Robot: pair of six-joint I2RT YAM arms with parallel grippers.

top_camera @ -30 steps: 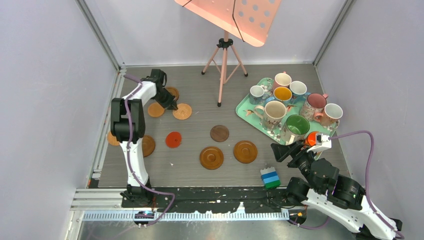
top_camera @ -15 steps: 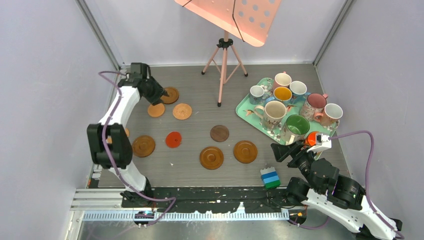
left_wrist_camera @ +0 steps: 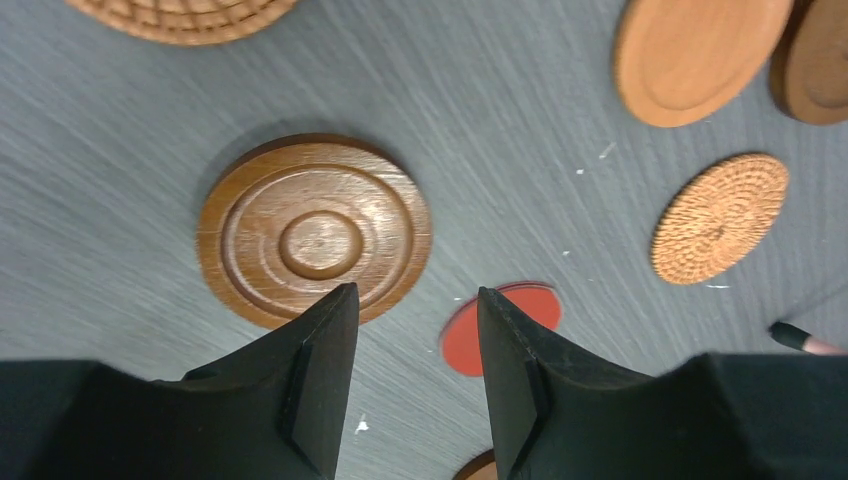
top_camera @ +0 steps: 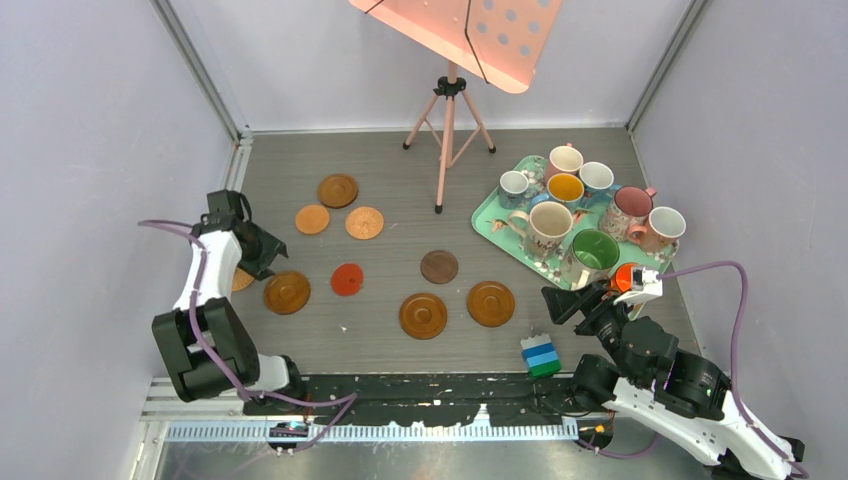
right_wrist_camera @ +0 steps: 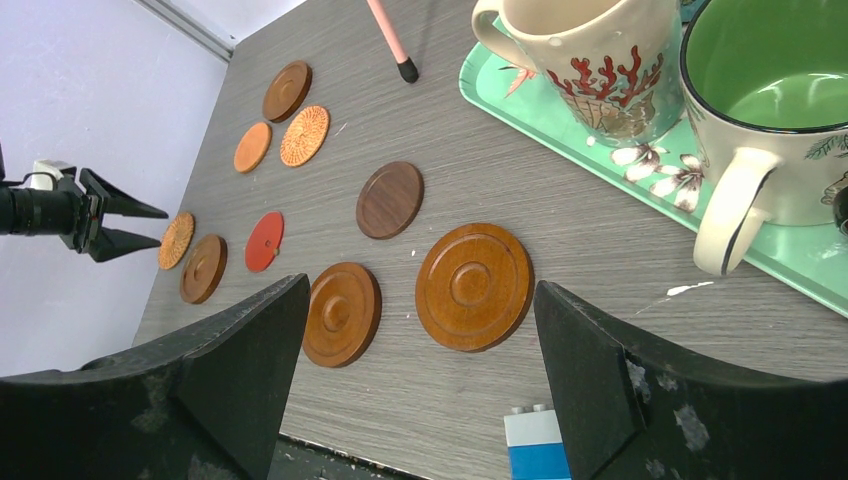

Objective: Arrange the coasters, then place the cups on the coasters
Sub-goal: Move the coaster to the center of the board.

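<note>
Several coasters lie spread over the table: a brown one (top_camera: 338, 190), an orange one (top_camera: 312, 219) and a woven one (top_camera: 365, 222) at the back left, then a grooved brown one (top_camera: 287, 292), a red one (top_camera: 347, 279), a dark one (top_camera: 439, 266) and two grooved ones (top_camera: 423, 315) (top_camera: 491, 303). My left gripper (top_camera: 262, 255) hangs open and empty at the left edge, just behind the grooved coaster (left_wrist_camera: 314, 230). Another woven coaster (top_camera: 238, 282) is partly hidden beneath it. Several cups (top_camera: 551, 222) stand on the mint tray (top_camera: 487, 222). My right gripper (top_camera: 570, 300) is wide open and empty near the tray's front corner.
A pink music stand on a tripod (top_camera: 448, 130) rises at the back centre. A blue, green and white toy block (top_camera: 541, 355) sits at the near edge by my right arm. In the right wrist view a cream coral-patterned mug (right_wrist_camera: 590, 60) and a green-lined mug (right_wrist_camera: 770, 110) stand close.
My left gripper opened and swung from the far brown coaster back to the near left edge, leaving that coaster uncovered. The right arm has not moved.
</note>
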